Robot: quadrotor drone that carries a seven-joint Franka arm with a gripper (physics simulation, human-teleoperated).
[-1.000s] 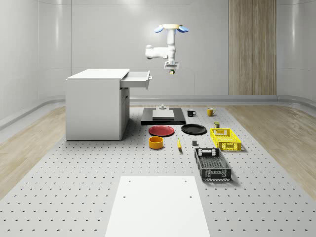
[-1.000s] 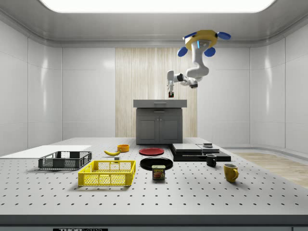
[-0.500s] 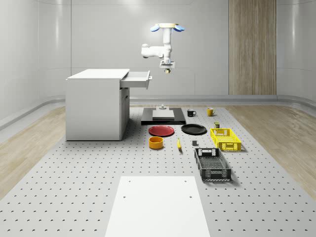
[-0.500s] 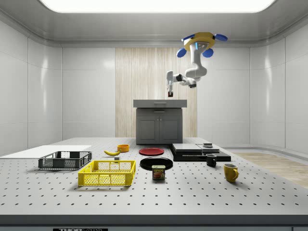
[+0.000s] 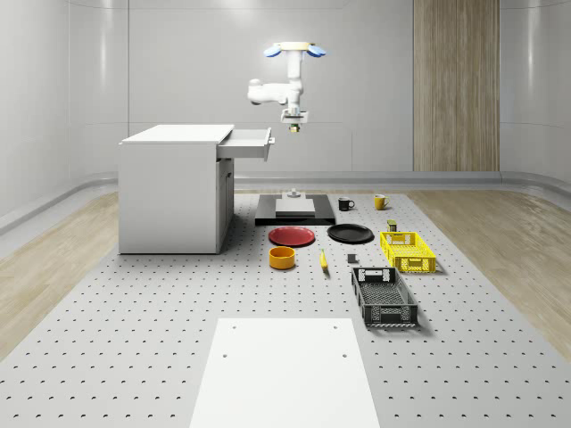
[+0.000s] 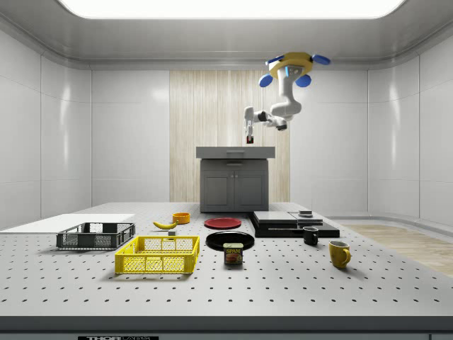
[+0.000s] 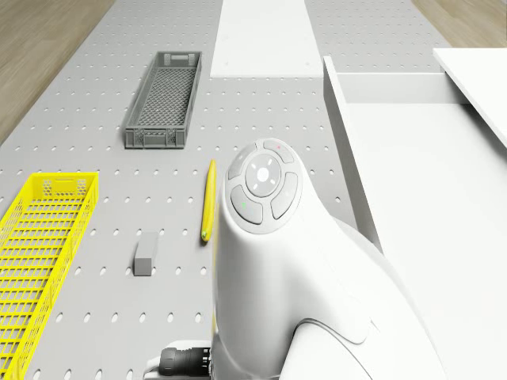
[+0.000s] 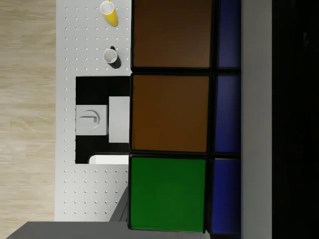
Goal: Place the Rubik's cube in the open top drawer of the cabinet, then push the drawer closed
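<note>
Rubik's cube (image 8: 172,117) sits clamped in the gripper (image 5: 292,126), its brown, green and blue tiles close against the wrist camera, so the fingers are closed on it and it is high in the air, not yet in the drawer (image 5: 245,142).

Over the last second the drone (image 5: 293,50) has slid toward the whole-scene view's left, and the arm with it. A second ago the gripper hung well to the right of the drawer's front; now it hangs just beside that front edge and slightly above it. In the side view the drone (image 6: 289,67) hovers up near the ceiling, and the gripper (image 6: 248,139) is above the cabinet (image 6: 234,174) top, with the cube a small dark block at its tip.

The height has hardly changed across these moments; the move is almost all sideways. The drawer stands pulled out as it did before, and nothing on the floor has shifted: the red plate (image 5: 292,235), the yellow basket (image 5: 408,251) and the grey basket (image 5: 384,296) lie where they were.

I judge the carry to be nearly done but the drop not yet ready. The gripper looks short of the drawer's open box, so a little more travel to the left seems needed before it lowers and lets go. Letting go here would likely send the cube onto the drawer's front lip or the floor. Pushing the drawer shut is yet to do.
</note>
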